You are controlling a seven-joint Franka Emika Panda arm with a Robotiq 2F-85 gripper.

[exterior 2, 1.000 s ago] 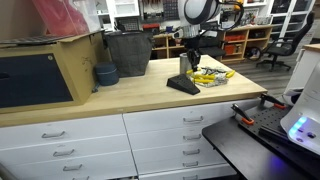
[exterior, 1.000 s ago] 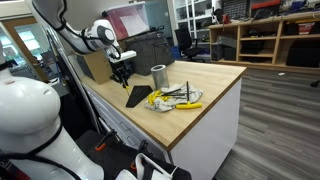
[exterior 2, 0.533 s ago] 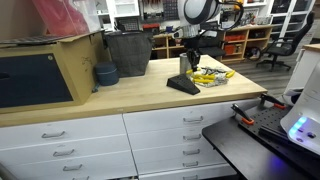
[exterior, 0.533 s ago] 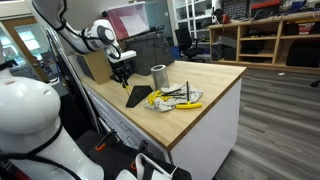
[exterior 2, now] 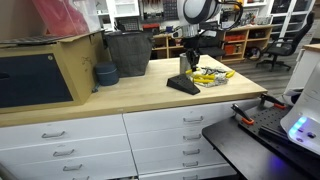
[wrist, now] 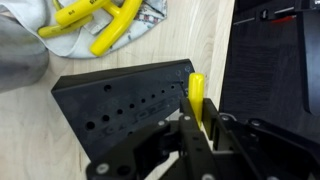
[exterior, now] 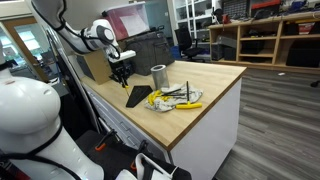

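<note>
**Tool held over the block.** A wooden counter (exterior: pixel 215 85) above a bank of drawers fills both exterior views. At its back stand a cardboard box (exterior 2: pixel 62 55) and a dark bin (exterior 2: pixel 127 52).

Near the front edge lies a black block (wrist: pixel 120 95), its top face drilled with rows of holes. A metal cup (exterior: pixel 158 74) stands just beside it, and a heap (exterior: pixel 176 98) of yellow-handled hand tools lies near the cup.

The arm's gripper (wrist: pixel 200 122) hangs directly over the block, its jaws pinched tight on the yellow handle of a slim tool (wrist: pixel 197 92). In the wrist view that tool sits at the block's edge, on the side away from the heap and close to the counter's rim. Its shaft shows below the fingers, but the pictures do not show whether the tip has entered a hole or only touches the block. The exterior views show the tool too small to settle this.

Judged from its looks, the tool is light and stiff and unlikely to break. Its handle appears smooth and narrow enough to twist or slip in a two-finger pinch. The safest hold is probably across the middle of the handle, where the jaws now sit, with the shaft in line with the gripper so it hangs straight.
</note>
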